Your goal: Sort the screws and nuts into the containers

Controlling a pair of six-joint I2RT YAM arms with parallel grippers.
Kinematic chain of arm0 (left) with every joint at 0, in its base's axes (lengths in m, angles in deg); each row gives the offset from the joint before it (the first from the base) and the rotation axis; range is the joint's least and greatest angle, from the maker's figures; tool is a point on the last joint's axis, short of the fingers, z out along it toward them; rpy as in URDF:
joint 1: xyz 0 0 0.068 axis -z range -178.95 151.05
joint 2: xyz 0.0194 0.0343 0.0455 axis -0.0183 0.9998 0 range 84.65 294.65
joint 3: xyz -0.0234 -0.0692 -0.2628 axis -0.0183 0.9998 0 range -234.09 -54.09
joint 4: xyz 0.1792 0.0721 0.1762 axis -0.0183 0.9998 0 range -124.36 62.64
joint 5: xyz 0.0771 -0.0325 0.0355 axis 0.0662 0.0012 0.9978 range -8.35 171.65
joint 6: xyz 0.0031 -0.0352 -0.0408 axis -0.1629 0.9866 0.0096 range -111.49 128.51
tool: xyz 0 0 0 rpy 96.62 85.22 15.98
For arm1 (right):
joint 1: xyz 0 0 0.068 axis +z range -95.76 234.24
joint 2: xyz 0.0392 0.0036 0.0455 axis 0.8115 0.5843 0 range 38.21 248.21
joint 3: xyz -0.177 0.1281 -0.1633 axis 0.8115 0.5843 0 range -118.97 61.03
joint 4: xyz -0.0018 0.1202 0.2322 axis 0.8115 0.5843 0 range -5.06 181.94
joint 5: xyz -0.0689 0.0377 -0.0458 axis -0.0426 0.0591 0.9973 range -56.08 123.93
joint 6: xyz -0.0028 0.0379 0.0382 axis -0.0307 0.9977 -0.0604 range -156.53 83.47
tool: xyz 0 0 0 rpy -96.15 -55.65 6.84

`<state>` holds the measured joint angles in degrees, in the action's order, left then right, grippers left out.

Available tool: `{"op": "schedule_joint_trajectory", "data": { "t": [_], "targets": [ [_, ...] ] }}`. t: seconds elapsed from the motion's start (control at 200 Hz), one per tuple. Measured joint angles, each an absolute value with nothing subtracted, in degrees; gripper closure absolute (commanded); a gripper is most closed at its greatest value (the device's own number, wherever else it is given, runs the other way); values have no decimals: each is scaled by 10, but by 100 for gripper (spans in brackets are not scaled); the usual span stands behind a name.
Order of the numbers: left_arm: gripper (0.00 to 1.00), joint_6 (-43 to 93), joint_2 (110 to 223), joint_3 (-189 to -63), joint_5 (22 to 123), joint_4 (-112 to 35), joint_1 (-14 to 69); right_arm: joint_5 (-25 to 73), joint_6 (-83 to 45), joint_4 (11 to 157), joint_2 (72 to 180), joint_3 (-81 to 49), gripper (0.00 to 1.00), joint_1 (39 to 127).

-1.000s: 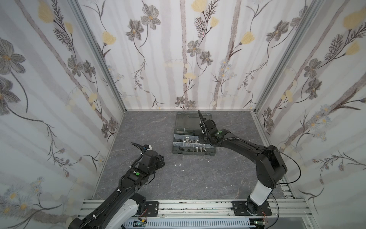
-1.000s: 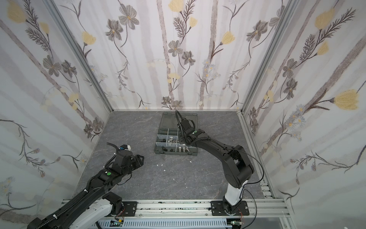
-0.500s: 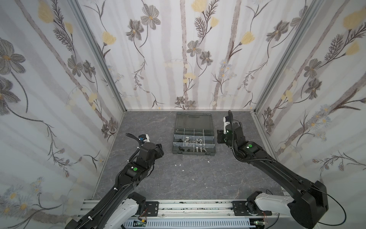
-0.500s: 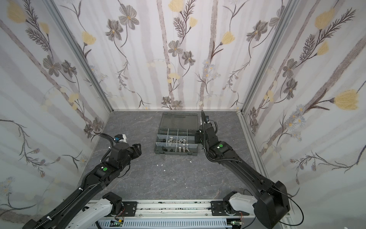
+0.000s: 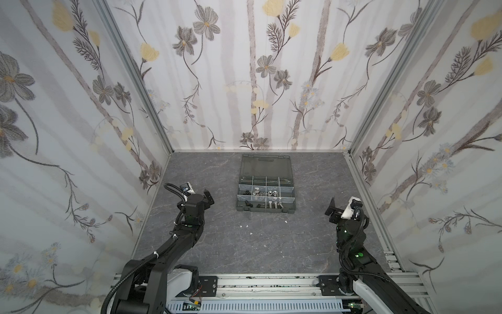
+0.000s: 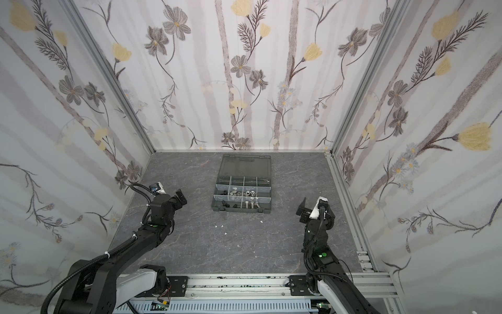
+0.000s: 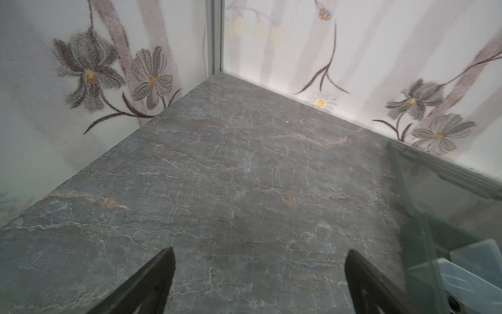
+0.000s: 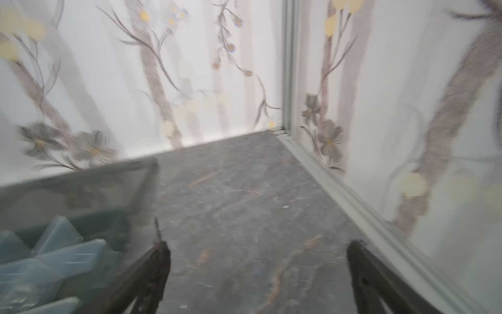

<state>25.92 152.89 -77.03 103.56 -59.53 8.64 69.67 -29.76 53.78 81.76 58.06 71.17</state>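
Observation:
The dark grey organiser case [image 5: 264, 210] [image 6: 241, 211] lies at the back middle of the floor with its smoky lid [image 5: 266, 167] folded back. Silver screws [image 5: 274, 205] and black screws [image 5: 248, 204] lie in its front containers. Nuts [image 5: 260, 193] fill the middle row. My left gripper [image 5: 208, 196] [image 6: 180, 196] hovers left of the case, open and empty. My right gripper [image 5: 333, 208] [image 6: 303, 208] hovers right of it, also open and empty. Bare floor shows between the jaws in the left wrist view [image 7: 259, 269] and the right wrist view [image 8: 258, 266].
A few tiny white flecks [image 5: 244, 225] dot the grey floor in front of the case. Flowered walls close in three sides. An aluminium rail [image 5: 271, 282] runs along the front. The case's corner [image 7: 448, 244] [image 8: 68, 244] shows at the edge of both wrist views.
My right arm has drawn back from over the case to the right front of the floor. The left gripper has shifted slightly toward the back.

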Motion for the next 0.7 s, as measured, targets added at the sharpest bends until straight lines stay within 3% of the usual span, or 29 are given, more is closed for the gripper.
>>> {"op": "schedule_joint_trajectory", "data": {
  "t": [0.23,0.615,0.699],
  "targets": [
    [0,214,1656,-754,1027,-745,63,658,-315,409,956,575,0,661],
    [0,143,1741,-694,922,-973,31,568,-337,185,1227,497,0,597],
    [0,133,1750,-684,905,-1011,32,555,-326,177,1235,505,0,576]
  ]
}}
